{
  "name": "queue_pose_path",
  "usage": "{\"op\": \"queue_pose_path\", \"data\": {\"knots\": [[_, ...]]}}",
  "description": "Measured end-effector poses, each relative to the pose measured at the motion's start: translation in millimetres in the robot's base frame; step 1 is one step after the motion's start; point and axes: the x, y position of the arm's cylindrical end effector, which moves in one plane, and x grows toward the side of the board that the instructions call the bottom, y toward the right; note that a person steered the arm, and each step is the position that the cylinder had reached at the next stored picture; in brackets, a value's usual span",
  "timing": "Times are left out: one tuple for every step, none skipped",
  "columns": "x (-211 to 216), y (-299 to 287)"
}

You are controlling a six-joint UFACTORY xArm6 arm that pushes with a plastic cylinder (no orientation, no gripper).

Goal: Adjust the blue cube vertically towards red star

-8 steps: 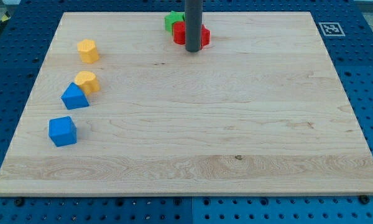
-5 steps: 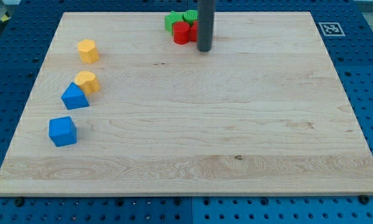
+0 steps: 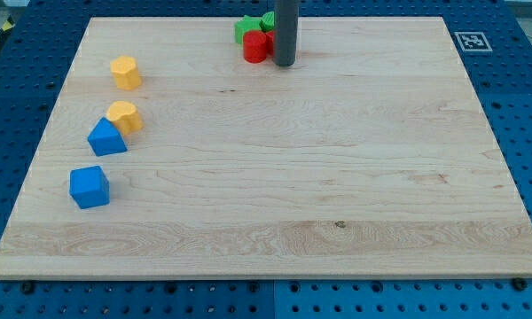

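The blue cube sits at the view's lower left on the wooden board. A red block lies near the top middle, partly hidden by the rod, so its star shape is hard to make out. My tip stands at the red block's right side, touching or nearly touching it, far from the blue cube.
Green blocks sit just behind the red block at the board's top edge. A blue triangular block and a yellow block sit together above the blue cube. Another yellow block lies further up.
The rod shifted right, then slightly back left and up. The red block now shows further left and more hidden behind the rod. The left-side blocks have not moved.
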Motion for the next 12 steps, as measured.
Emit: {"op": "queue_pose_path", "data": {"knots": [[22.8, 7.4], [77.0, 34.3], [94.4, 41.4], [116.3, 39.9], [143.9, -5.5], [177.4, -58.5], [222.4, -88.0], [285.1, -121.9], [320.3, -186.6], [318.2, -262.5], [293.6, -316.0], [252.3, -325.0]]}}
